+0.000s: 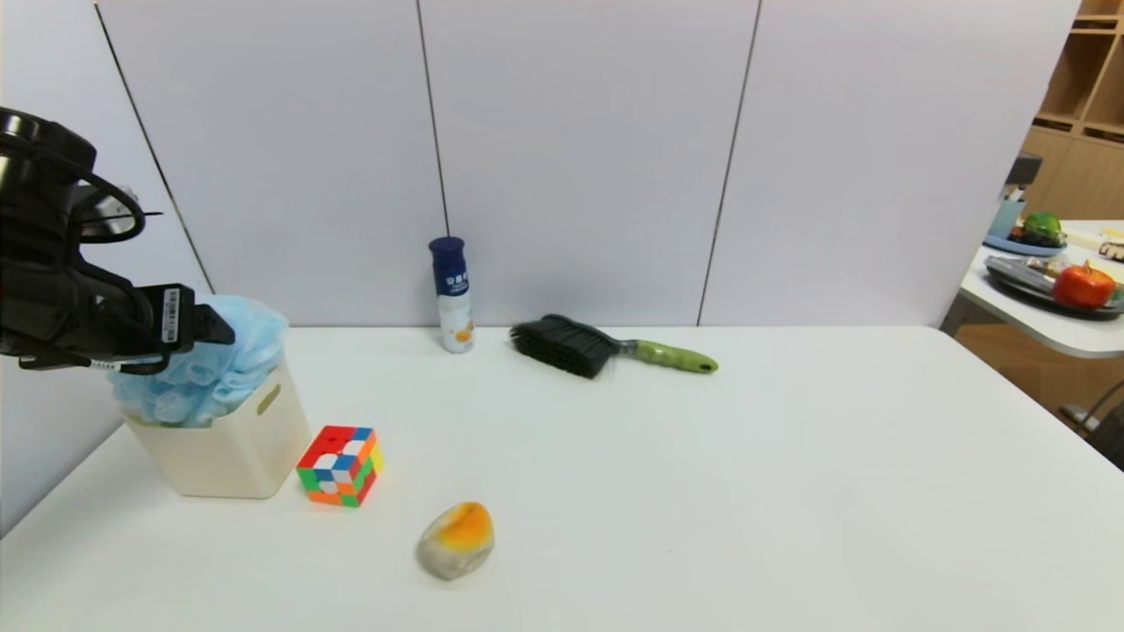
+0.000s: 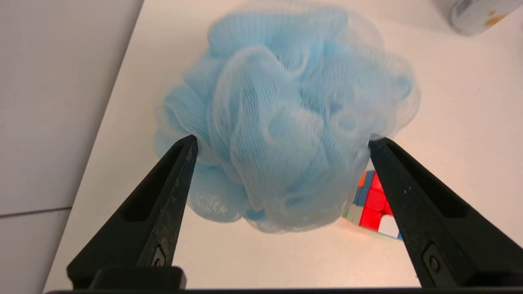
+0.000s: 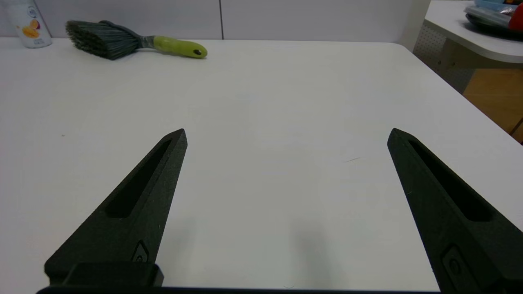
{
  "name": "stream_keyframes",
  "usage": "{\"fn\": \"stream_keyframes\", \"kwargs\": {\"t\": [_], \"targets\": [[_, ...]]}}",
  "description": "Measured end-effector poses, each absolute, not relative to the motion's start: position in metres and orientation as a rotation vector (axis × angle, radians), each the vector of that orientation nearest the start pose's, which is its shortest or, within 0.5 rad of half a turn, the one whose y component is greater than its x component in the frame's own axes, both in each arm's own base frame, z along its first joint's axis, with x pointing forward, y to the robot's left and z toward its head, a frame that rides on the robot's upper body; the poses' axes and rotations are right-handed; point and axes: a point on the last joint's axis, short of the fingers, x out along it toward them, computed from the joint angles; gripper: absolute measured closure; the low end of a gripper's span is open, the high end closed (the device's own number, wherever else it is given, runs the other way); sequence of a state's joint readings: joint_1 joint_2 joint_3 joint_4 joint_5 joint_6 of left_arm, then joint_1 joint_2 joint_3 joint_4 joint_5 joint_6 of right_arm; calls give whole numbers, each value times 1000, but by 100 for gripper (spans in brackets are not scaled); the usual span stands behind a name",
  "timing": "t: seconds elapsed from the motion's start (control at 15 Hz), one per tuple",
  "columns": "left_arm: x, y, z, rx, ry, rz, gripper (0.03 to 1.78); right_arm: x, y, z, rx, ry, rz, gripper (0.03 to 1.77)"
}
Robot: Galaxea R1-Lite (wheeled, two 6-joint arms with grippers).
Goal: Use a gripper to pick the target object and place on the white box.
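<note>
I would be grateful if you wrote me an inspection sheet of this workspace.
Surface: white table, no spills seen.
Job's things: light-blue mesh pouf sits in the mouth of the white box, bulging above its rim.
Clutter: puzzle cube beside the box; orange-grey lump; blue-capped can; brush with green handle.
Grippers: left gripper open at the pouf; right gripper open over the table, idle.
Cables: black cable loops at the left arm.
Surroundings: white panels behind; side table at right with a red fruit.
</note>
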State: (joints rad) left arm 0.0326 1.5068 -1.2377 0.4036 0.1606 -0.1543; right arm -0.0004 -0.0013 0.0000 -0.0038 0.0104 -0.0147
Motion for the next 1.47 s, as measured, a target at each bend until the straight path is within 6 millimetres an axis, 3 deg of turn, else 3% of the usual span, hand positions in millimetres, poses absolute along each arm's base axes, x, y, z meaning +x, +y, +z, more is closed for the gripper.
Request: {"fn": "stream_keyframes", "kwargs": {"t": [0.4,0.73,0.93,1.2,1.47], "targets": [[237,-4,279,-130,351,11,19,-23,0,76,-15,-6,10,10],[207,-11,287,14,28,-115,15,-23,0,76,-15,-6,10,10],[168,-9,276,35,-111,-119,14,-23,0,76,-15,-6,10,10],[105,-7,248,64,-209,-117,13,-23,0,76,-15,-5,10,10],[55,-4,215,74,-264,-112,12,-23,0,76,-15,-6,10,10]]}}
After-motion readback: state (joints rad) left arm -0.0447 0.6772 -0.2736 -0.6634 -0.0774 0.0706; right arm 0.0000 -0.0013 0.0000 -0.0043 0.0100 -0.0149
